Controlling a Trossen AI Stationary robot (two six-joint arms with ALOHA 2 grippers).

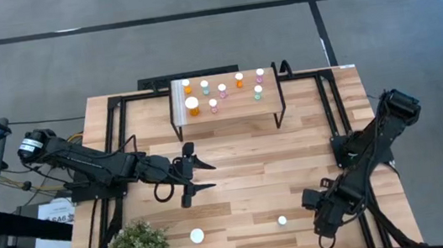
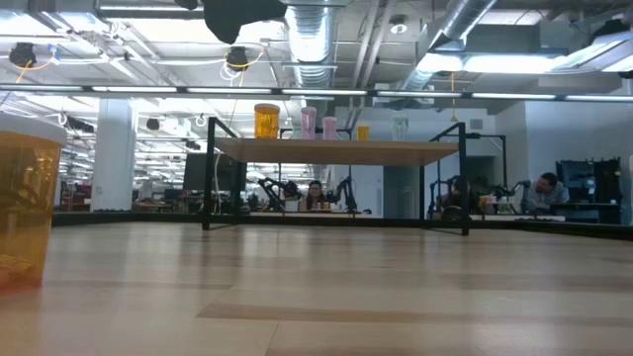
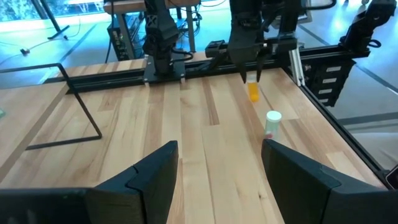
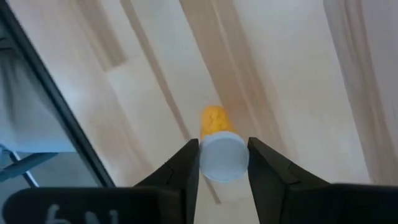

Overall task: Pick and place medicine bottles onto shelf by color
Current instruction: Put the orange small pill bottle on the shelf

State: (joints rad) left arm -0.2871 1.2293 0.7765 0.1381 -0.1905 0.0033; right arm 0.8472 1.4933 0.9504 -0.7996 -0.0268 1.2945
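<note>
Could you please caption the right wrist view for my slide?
Right gripper fingers flank the white cap of a small orange medicine bottle held above the light wooden tabletop.

Lighting was even and bright, from overhead ceiling strips (image 2: 297, 91) visible in the low view. The table (image 1: 244, 172) was evenly lit from above, with only soft shadows under the shelf (image 1: 228, 110) and arms. Low view: the near orange bottle (image 2: 25, 208) at the edge was badly out of focus, foreground wood was soft, and the ceiling lights glared. Left wrist view had a bluish cast on the floor beyond. Right wrist view: the white cap (image 4: 222, 155) was washed out and blurred, the wood grain soft.
</note>
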